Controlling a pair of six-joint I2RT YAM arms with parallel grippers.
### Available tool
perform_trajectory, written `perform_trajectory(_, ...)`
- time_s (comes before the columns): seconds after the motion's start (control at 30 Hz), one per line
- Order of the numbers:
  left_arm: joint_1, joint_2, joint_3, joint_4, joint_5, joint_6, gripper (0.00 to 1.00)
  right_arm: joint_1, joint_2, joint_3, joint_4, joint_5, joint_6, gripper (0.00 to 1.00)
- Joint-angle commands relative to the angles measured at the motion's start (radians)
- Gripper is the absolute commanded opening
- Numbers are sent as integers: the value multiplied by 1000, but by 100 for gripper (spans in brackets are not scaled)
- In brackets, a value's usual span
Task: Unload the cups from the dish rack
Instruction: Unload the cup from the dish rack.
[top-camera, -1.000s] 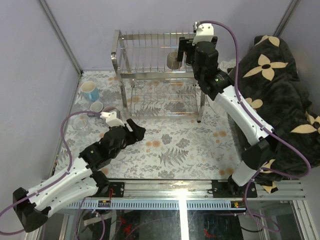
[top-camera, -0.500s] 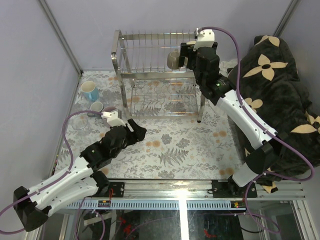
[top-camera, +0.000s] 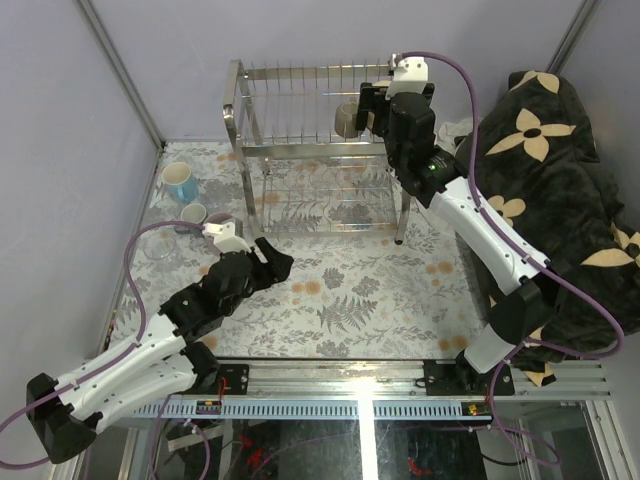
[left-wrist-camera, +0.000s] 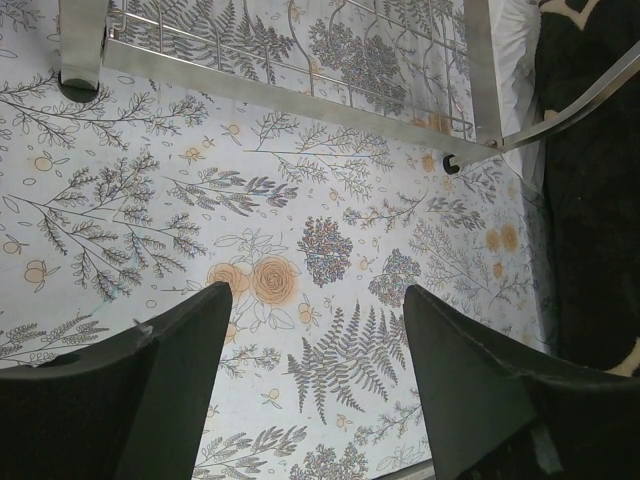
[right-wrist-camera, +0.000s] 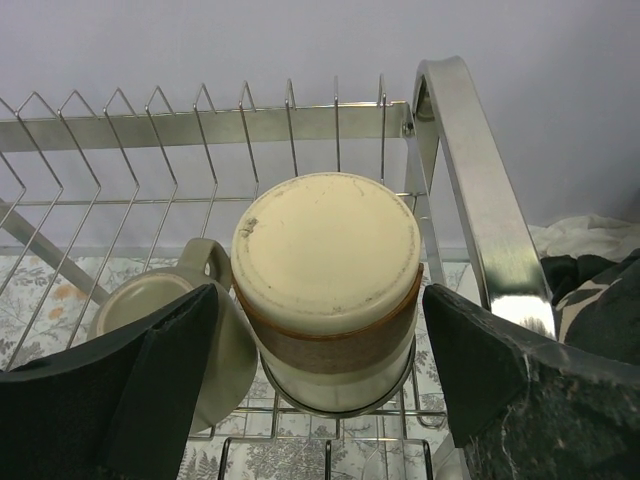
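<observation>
The chrome dish rack (top-camera: 300, 150) stands at the back of the table. On its upper tier's right end a brown-and-cream cup (right-wrist-camera: 328, 290) sits upside down, with an olive-grey mug (right-wrist-camera: 170, 335) beside it on the left; the mug shows in the top view (top-camera: 347, 121). My right gripper (right-wrist-camera: 320, 380) is open, its fingers astride the brown-and-cream cup without touching it. My left gripper (left-wrist-camera: 315, 370) is open and empty above the floral table, in front of the rack (left-wrist-camera: 300, 90). A light blue mug (top-camera: 181, 183), a grey-blue cup (top-camera: 194, 214), a lilac mug (top-camera: 219, 219) and a clear glass (top-camera: 158, 247) stand at the table's left.
A dark floral blanket (top-camera: 560, 190) lies along the right side. Grey walls close the back and left. The rack's thick right post (right-wrist-camera: 480, 200) rises just beside my right finger. The rack's foot (left-wrist-camera: 82, 50) stands near the left gripper.
My right gripper has moved slightly left and down over the rack's upper tier, closing in around the cup. The left arm has not moved.
</observation>
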Motion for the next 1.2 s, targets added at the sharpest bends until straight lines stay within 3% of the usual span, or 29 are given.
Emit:
perform_trajectory(0.0,-5,-6,-12,58,-3,-10,70,-8,45,37,18,76,-22,90)
perform_trajectory(0.13,-5,-12,-13,56,-4,-10,70,-8,62,49,23,91,-32,87)
perform_trajectory(0.27,-5,-14,-15,53,-4,-10,70,-8,66,49,28,88,-32,74)
perform_trajectory(0.4,-5,-19,-16,49,-6,-11,70,-7,67,47,33,80,-30,72)
perform_trajectory(0.5,-5,-22,-16,47,-9,-11,70,-8,62,41,33,67,-25,64)
perform_trajectory(0.6,-5,-22,-18,47,-9,-12,70,-8,48,22,42,55,-23,53)
perform_trajectory(0.77,-5,-20,-18,48,-10,-12,70,-8,31,6,47,15,-17,14)
perform_trajectory(0.87,-5,-22,-17,48,-10,-13,70,-8,9,5,48,2,-18,0)
perform_trajectory(1.17,-5,-12,-8,49,-9,-13,70,-8,-38,-8,60,-117,-2,0)
